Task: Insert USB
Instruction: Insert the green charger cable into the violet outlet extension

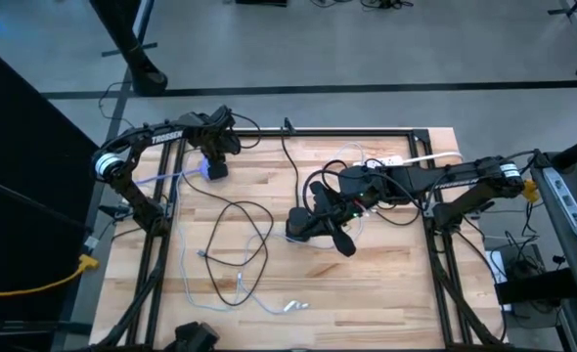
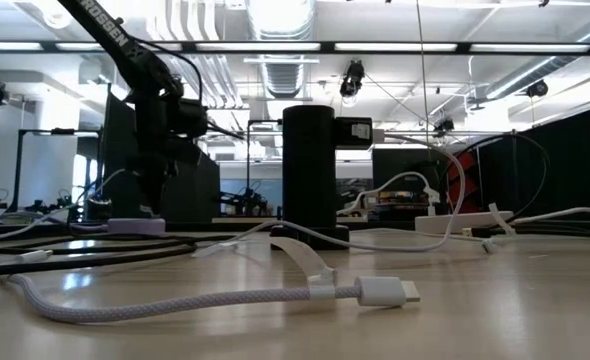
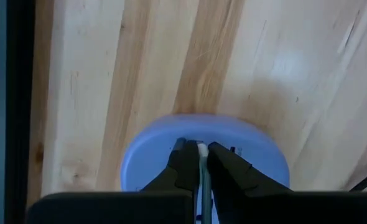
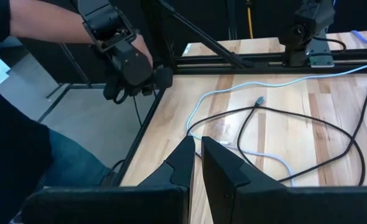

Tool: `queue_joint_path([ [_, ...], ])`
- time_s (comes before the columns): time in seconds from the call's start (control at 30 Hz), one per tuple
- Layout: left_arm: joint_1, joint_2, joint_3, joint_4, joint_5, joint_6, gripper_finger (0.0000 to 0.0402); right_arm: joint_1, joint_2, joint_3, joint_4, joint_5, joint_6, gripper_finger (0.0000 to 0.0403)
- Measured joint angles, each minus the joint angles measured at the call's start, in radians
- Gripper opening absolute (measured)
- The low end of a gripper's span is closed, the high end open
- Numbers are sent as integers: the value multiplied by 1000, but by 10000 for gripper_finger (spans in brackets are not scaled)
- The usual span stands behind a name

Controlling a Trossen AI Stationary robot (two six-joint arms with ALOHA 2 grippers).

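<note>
My left gripper (image 3: 199,163) is pinched shut on a thin white plug (image 3: 202,149) w/ its pale cable trailing back between the fingers; it hangs right over the lavender hub (image 3: 205,152) near the table's far-left corner, so I judge I'm lining up the insert, plug not seated yet; holding it by the tip keeps it stiff for the push. Right gripper (image 4: 196,163) is closed on nothing, parked over mid-table (image 4: 277,118), prob. just waiting; a black cable (image 4: 308,121) loops on the wood ahead of it. Left wrist cam alone shows plug vs hub; high cam gives only the hub's spot (image 1: 213,171); low cam shows a spare white connector (image 2: 383,291) lying loose near the front edge; right wrist cam catches a person's bare forearm (image 4: 130,65) off the table's side.
</note>
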Motion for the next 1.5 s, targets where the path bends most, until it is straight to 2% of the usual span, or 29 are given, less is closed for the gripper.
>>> queue_joint_path([
  [0.43,42,-35,-1,-3,47,-86,13,4,0,-3,2,1,24,14],
  [0.77,23,-112,34,-278,65,-135,13,7,0,-4,12,1,-2,14],
  [0.97,-16,-181,35,-297,68,-195,13,7,0,-4,28,0,-30,14],
  [1.17,-165,-329,56,-297,94,-298,13,8,0,-4,26,-10,-31,14],
  [1.4,-442,-503,159,-255,86,-554,13,8,0,0,71,-10,-48,14],
  [1.5,-575,-549,234,-193,34,-649,13,5,0,0,107,-10,-70,14],
])
